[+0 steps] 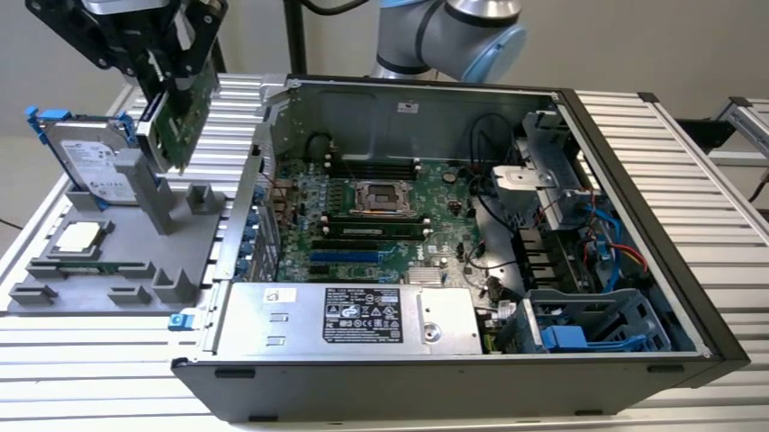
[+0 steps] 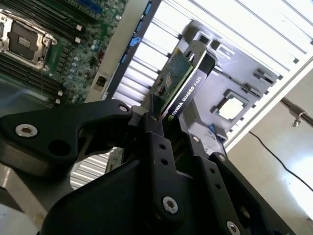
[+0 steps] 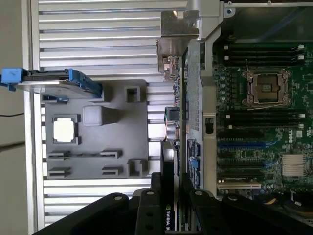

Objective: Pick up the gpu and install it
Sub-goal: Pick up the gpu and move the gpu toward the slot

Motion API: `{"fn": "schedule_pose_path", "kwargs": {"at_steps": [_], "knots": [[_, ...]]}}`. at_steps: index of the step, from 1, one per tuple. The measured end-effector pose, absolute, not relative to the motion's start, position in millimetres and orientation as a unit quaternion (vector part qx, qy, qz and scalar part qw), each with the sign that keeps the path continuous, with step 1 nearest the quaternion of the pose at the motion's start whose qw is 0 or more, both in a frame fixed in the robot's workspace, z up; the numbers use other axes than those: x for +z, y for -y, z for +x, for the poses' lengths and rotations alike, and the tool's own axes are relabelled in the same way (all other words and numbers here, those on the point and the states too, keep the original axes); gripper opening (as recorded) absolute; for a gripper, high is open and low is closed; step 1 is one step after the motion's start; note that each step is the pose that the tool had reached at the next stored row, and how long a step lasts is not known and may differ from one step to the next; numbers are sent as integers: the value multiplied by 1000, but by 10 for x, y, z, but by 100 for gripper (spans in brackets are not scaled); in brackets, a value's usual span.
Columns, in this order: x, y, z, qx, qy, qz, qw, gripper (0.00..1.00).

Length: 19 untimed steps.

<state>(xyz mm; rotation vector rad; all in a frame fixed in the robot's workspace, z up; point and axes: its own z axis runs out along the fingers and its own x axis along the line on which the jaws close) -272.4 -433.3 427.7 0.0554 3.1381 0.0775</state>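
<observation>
Claw [image 1: 168,70], squeezed tight on the gpu [image 1: 180,117], is holding it up in the air at the upper left of the exterior view, above the gray holder [image 1: 121,256], and carrying it slow and straight is looking like the safest way.

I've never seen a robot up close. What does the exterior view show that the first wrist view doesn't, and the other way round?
The exterior view adds the whole open computer case, its silver power supply and the arm's blue-capped joint. The first wrist view adds a look straight along the gpu edge-on, to its silver end bracket. Both share the gpu held in the jaws, the hard drive standing in the grey holder, and the motherboard's socket.
</observation>
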Motion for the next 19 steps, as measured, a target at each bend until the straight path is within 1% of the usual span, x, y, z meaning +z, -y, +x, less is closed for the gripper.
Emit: {"fn": "schedule_pose_path", "kwargs": {"at_steps": [19], "knots": [[4277, 4333, -2405, 25, -1000, 18, -6, 0]]}}
